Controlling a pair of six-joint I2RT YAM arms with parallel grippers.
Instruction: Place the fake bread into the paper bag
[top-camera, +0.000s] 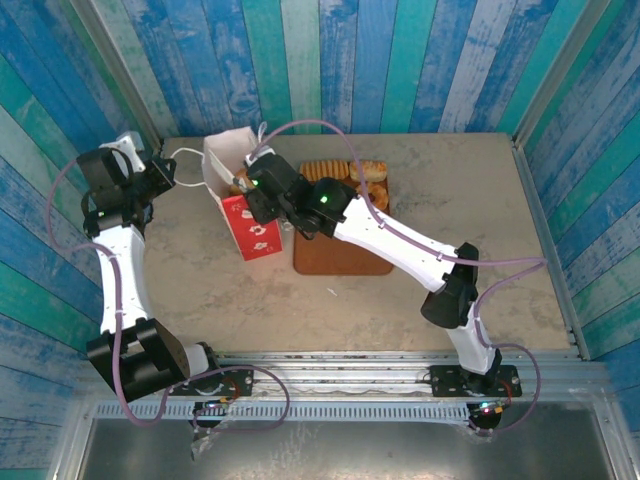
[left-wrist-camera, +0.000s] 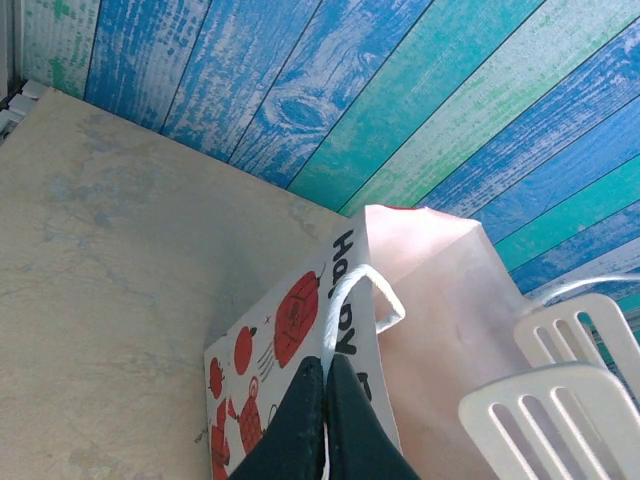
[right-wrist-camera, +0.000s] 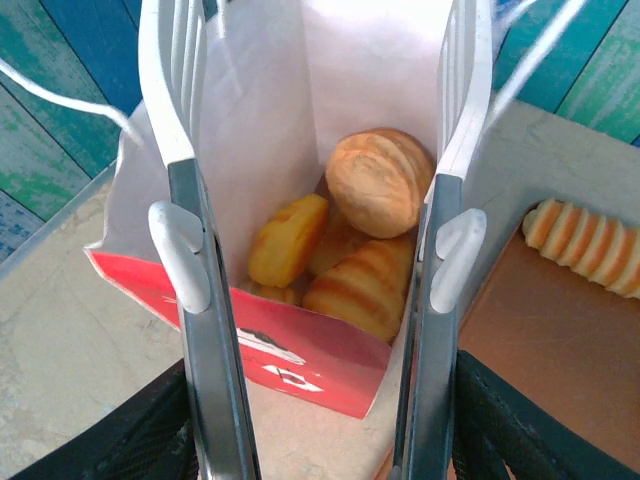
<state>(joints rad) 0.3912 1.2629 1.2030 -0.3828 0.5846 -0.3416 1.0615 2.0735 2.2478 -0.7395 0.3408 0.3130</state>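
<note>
At rim of paper bag, right claw agape.

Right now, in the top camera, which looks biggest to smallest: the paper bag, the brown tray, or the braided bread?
1-2. Brown tray and paper bag: too alike to rank; an arm covers part of the tray.
3. Braided bread: clearly smallest.

Left arm rising from its base, wrist bent to the right; left gripper with dark fingers pressed together, loop handle of the paper bag pinched between their tips. Right arm reaching forward-left; right gripper pointing downward, white slotted fingers standing apart
</note>
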